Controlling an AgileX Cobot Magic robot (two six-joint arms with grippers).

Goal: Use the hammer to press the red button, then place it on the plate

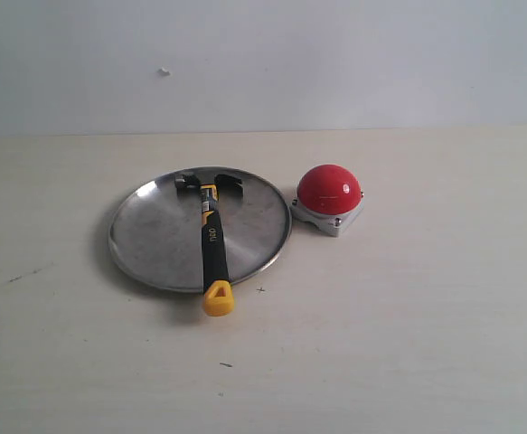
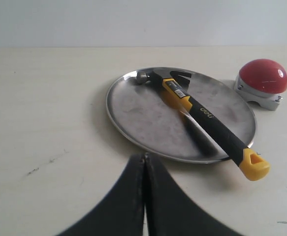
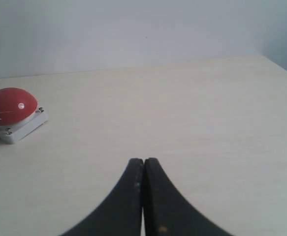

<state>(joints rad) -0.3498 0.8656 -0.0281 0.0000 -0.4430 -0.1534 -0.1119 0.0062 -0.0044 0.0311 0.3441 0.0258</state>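
1. I see my left gripper [image 2: 144,158] with its dark fingers pressed together, holding nothing, above the pale table [image 2: 40,108].
2. The hammer [image 2: 205,117] lies across the plate [image 2: 138,118], its yellow end overhanging the rim.
3. The red button [image 2: 263,75] sits just beside the plate, not touching it.

A pale beige desk [image 1: 408,344] with faint wood grain fills the lower part of every view. Behind it stands a plain whitish wall [image 1: 335,54], which meets the desk's far edge in a straight line. In the exterior view a small white speck [image 1: 164,71] sits on the wall, left of centre. The desk bears a thin dark scuff [image 1: 23,274] near its left side, which the left wrist view shows too. A tiny dark fleck [image 1: 225,364] lies towards the front, and a small dark mark [image 1: 260,289] lies nearer the middle.
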